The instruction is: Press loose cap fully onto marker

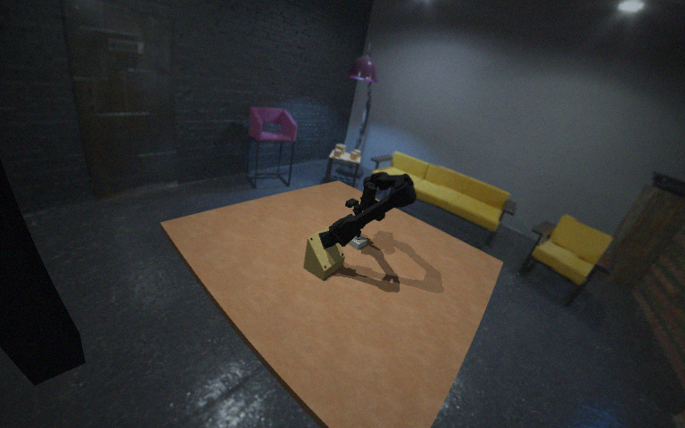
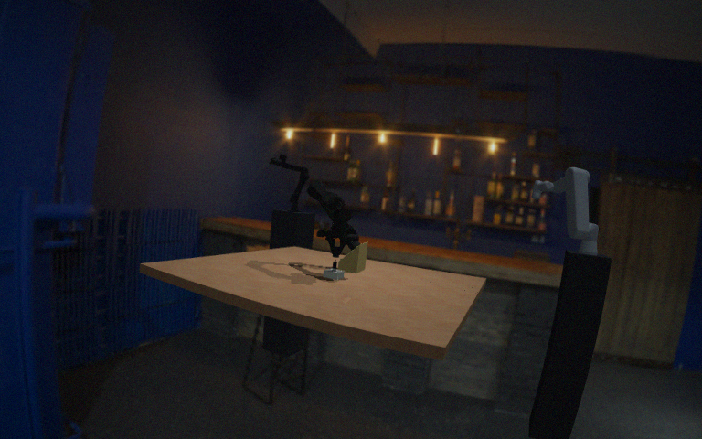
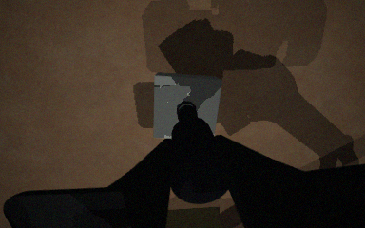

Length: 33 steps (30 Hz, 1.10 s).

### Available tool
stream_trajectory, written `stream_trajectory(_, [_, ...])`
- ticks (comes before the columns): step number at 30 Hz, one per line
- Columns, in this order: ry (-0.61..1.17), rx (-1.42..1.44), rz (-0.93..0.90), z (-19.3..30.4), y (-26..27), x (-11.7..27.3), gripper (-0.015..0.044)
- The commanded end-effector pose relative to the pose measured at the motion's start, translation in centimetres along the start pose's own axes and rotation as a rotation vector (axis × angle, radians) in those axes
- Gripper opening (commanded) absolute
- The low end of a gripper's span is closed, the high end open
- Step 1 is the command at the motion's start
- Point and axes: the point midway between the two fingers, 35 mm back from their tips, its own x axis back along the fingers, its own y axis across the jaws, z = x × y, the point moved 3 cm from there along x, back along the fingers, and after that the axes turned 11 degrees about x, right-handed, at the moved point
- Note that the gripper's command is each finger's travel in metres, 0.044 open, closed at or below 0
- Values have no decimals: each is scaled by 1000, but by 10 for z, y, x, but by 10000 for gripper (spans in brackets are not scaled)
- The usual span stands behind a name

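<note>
From here I see the gripper (image 1: 357, 226) (image 2: 336, 252) (image 3: 193, 142) pinching the cap (image 3: 192, 135) above the holder block (image 1: 359, 245) (image 2: 333, 274) (image 3: 163, 106), the upright marker (image 2: 335, 264) (image 3: 186, 110) peeking out toward twelve o'clock of it in the wrist view, so alignment probably decides the descent.

Six-joint robot arm (image 1: 399, 193) (image 2: 331, 204), matte black throughout, with chunky, angular links; the tool (image 2: 335, 251) (image 3: 193, 142) has black fingers that taper towards their tips
</note>
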Motion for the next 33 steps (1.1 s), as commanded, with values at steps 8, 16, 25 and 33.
stream_trajectory(8, [6,4,1,1,0,-20,0])
stream_trajectory(16, [7,4,2,1,0,-33,0])
stream_trajectory(25, [7,3,3,2,0,-47,0])
stream_trajectory(33, [7,3,4,0,0,-58,0])
